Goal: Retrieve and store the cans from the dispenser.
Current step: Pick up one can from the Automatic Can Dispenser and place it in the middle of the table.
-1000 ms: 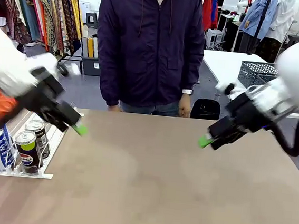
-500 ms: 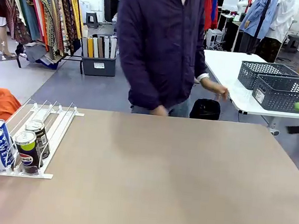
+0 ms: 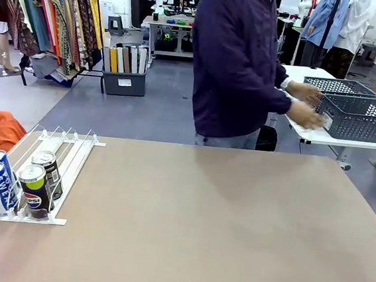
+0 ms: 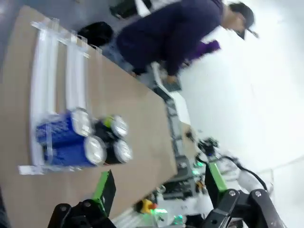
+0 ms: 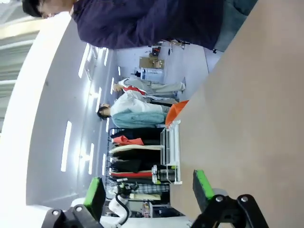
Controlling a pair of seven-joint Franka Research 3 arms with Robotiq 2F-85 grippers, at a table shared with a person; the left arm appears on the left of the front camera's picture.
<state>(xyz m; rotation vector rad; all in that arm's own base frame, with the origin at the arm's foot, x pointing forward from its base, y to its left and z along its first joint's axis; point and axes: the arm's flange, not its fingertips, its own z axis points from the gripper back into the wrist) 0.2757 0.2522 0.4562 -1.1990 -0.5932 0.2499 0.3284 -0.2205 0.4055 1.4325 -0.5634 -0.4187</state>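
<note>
Green-padded fingers of the left gripper [image 4: 160,170] stand wide apart, with nothing between them. Ahead of this gripper, and well apart from it, lies the dispenser [image 4: 47,71], its white rails running away across the brown worktop [image 3: 220,224]. Two blue cans [image 4: 61,130] and two black cans [image 4: 111,152] sit bunched at one end of the rails, clear of both fingers.

Right gripper [image 5: 148,176]: likewise spread wide and empty, held beside the worktop's surface. In the right wrist view the dispenser appears small at a distant edge of the worktop, well apart from this gripper.

Front view: the dispenser lies along the left side of the worktop. All four cans stand upright at its near end, against the clear front stop. The blue pair is on the left, the black pair just to the right, one with a green top and one with a silver top.

Beyond the far edge, a person [image 3: 242,59] in a dark jacket turns right, both hands [image 3: 304,115] at a grey mesh basket [image 3: 363,118] on a white table.
</note>
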